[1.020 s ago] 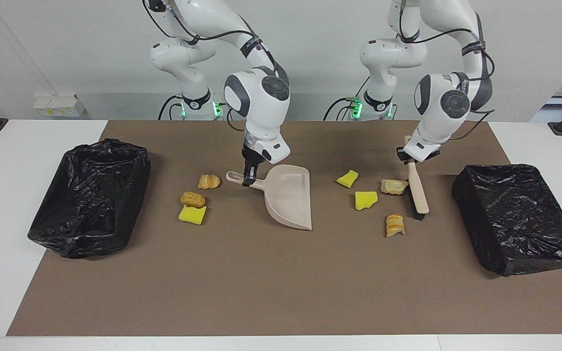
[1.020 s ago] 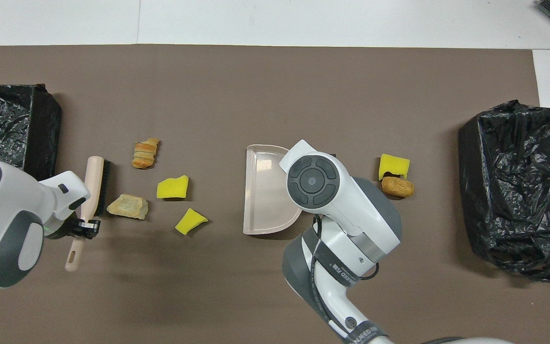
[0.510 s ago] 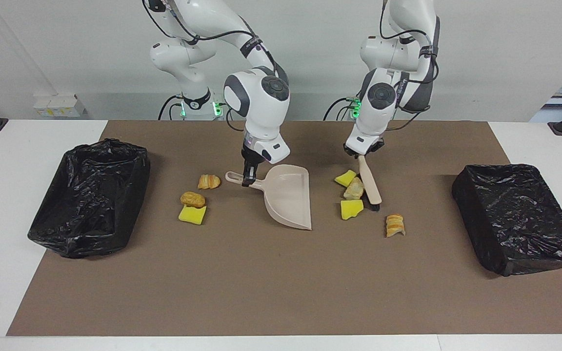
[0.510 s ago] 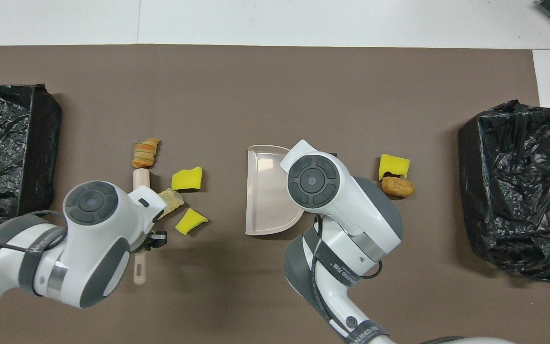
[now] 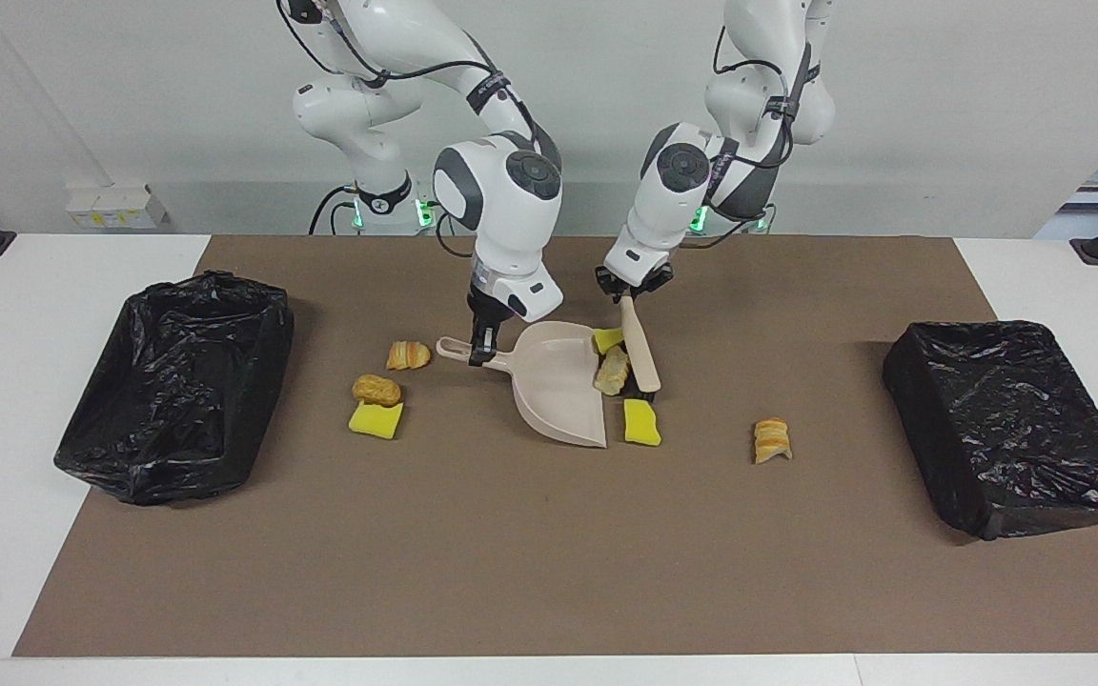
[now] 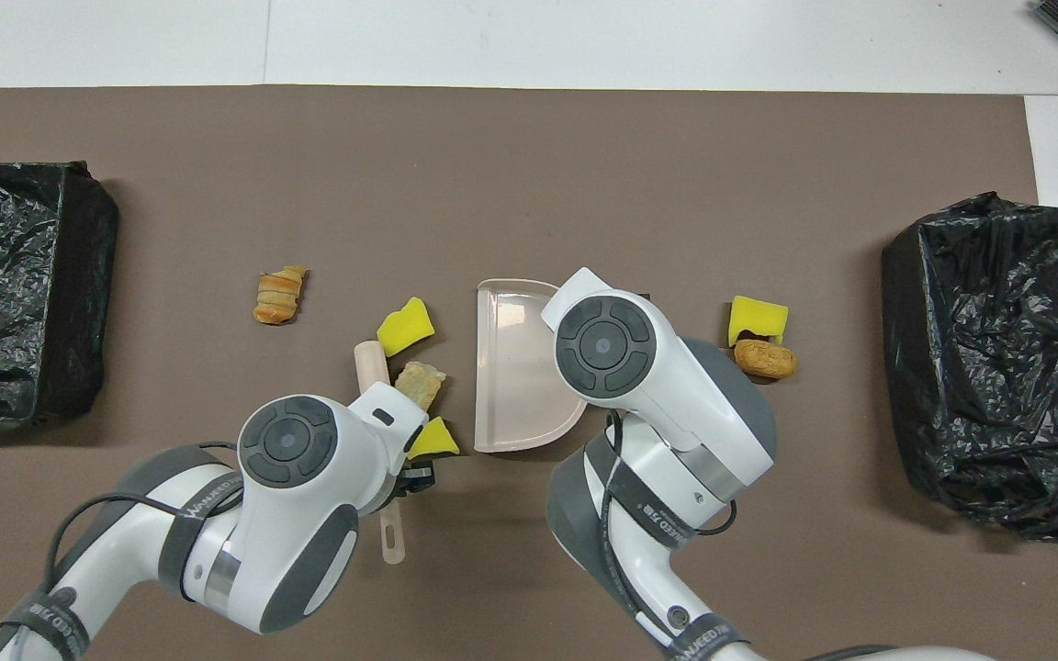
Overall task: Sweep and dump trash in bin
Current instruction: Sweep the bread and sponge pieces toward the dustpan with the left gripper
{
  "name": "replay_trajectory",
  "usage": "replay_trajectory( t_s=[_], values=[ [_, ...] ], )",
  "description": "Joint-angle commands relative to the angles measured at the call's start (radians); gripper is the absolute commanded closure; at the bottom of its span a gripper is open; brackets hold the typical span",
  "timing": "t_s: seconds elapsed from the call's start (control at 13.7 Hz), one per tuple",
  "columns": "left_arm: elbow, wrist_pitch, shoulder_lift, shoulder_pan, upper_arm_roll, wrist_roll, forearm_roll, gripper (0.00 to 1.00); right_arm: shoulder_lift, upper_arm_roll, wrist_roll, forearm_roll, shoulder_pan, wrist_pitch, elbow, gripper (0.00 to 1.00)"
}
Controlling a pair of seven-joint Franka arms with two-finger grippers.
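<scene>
My right gripper (image 5: 482, 349) is shut on the handle of the beige dustpan (image 5: 559, 386), which rests on the mat. My left gripper (image 5: 632, 286) is shut on the handle of a wooden brush (image 5: 642, 357), whose head stands against the trash at the pan's open side. There a yellow sponge chunk (image 5: 608, 340) and a pastry piece (image 5: 613, 370) lie at the pan's lip, and another sponge chunk (image 5: 641, 422) lies just off its corner. A croissant (image 5: 771, 440) lies alone toward the left arm's end. In the overhead view the right gripper is hidden under its wrist.
Beside the pan handle, toward the right arm's end, lie a small croissant (image 5: 408, 355), a bun (image 5: 376, 389) and a yellow sponge (image 5: 376, 419). A black-lined bin (image 5: 177, 381) stands at the right arm's end of the brown mat, another bin (image 5: 1006, 419) at the left arm's end.
The left arm has swept the brush across the mat toward the dustpan, pushing two sponge chunks and a pastry up to its mouth. One croissant stayed put. The right arm held still.
</scene>
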Motion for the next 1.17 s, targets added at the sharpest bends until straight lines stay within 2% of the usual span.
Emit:
replay_trajectory(
  t_s=[0.0, 0.15, 0.36, 0.58, 0.73, 0.87, 1.09],
  values=[
    [0.115, -0.026, 0.055, -0.054, 0.017, -0.013, -0.025, 1.00, 0.001, 0.008, -0.067, -0.007, -0.037, 0.005, -0.014, 1.00],
    [0.148, -0.069, 0.045, -0.050, 0.017, -0.019, -0.022, 1.00, 0.000, 0.008, -0.113, 0.009, -0.068, 0.029, -0.037, 1.00],
    [0.204, -0.173, -0.012, -0.027, 0.028, -0.013, -0.010, 1.00, 0.000, 0.007, -0.151, 0.064, -0.086, 0.048, -0.048, 1.00],
    [0.228, -0.223, -0.040, 0.042, 0.029, -0.013, 0.003, 1.00, 0.001, 0.008, -0.165, 0.078, -0.088, 0.062, -0.049, 1.00],
    [0.247, -0.249, -0.037, 0.098, 0.028, -0.008, 0.068, 1.00, 0.001, 0.008, -0.164, 0.096, -0.091, 0.062, -0.049, 1.00],
    [0.244, -0.269, -0.034, 0.188, 0.028, 0.006, 0.084, 1.00, 0.001, 0.008, -0.164, 0.096, -0.091, 0.062, -0.051, 1.00],
    [0.238, -0.253, -0.017, 0.388, 0.028, 0.304, 0.099, 1.00, 0.000, 0.008, -0.156, 0.098, -0.094, 0.060, -0.057, 1.00]
  ],
)
